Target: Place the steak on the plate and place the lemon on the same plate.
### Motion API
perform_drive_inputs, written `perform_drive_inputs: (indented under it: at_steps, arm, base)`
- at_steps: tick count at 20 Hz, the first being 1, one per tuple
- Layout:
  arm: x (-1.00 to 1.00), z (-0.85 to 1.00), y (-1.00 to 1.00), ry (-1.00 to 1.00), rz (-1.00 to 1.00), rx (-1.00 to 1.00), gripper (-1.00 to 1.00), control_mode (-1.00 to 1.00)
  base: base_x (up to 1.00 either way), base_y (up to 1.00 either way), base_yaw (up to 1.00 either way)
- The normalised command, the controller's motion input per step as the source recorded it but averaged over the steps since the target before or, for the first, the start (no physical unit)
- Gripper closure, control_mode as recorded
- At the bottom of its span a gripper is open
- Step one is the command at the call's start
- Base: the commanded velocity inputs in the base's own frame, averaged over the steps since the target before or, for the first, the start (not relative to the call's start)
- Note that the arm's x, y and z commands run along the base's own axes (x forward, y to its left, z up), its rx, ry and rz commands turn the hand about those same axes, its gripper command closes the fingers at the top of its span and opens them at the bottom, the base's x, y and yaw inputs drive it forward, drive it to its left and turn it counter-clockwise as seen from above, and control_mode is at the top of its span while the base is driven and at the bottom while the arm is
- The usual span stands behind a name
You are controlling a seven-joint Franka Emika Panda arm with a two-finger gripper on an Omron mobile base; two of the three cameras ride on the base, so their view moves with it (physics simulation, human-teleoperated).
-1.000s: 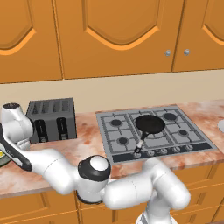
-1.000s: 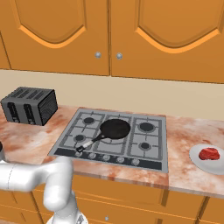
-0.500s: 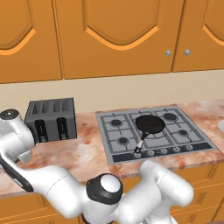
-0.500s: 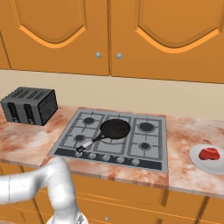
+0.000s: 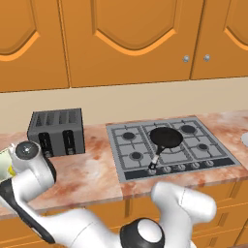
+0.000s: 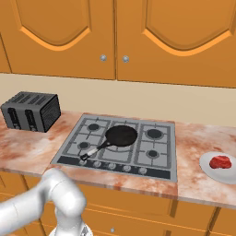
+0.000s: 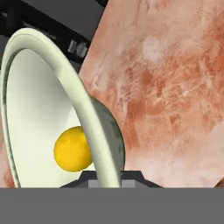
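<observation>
Arm swung far left along the counter (image 6: 198,138); jaws closed on the bowl (image 7: 39,109) rim.
The plate (image 6: 207,168) at the far right already held the steak (image 6: 221,162). The lemon (image 7: 72,148) lay inside the bowl, so the gripper (image 7: 109,177), just pinched shut, apparently clamped the bowl wall rather than the fruit.

Both base views look forward and down from behind, sharing stove (image 5: 170,149) and toaster (image 6: 31,111); hand view sits very close over bowl (image 7: 70,100) and counter (image 7: 175,87)
</observation>
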Motion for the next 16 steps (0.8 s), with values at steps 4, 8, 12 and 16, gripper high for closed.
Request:
perform_drive_inputs:
  at_steps: [4, 8, 12, 16]
  arm:
    - [-0.33, 0.38, -0.29, -0.01, -0.19, 0.1, 1.0, -1.0]
    - [-0.32, 0.41, -0.24, 0.0, -0.25, 0.11, 1.0, -1.0]
    - [-0.36, 0.42, -0.33, 0.0, -0.28, 0.12, 1.0, -1.0]
    - [-0.38, 0.41, -0.39, 0.0, -0.29, 0.1, 1.0, -1.0]
  base:
    - [0.0, 0.0, 0.0]
    - [0.0, 0.0, 0.0]
    - [0.0, 0.0, 0.0]
    - [0.0, 0.0, 0.0]
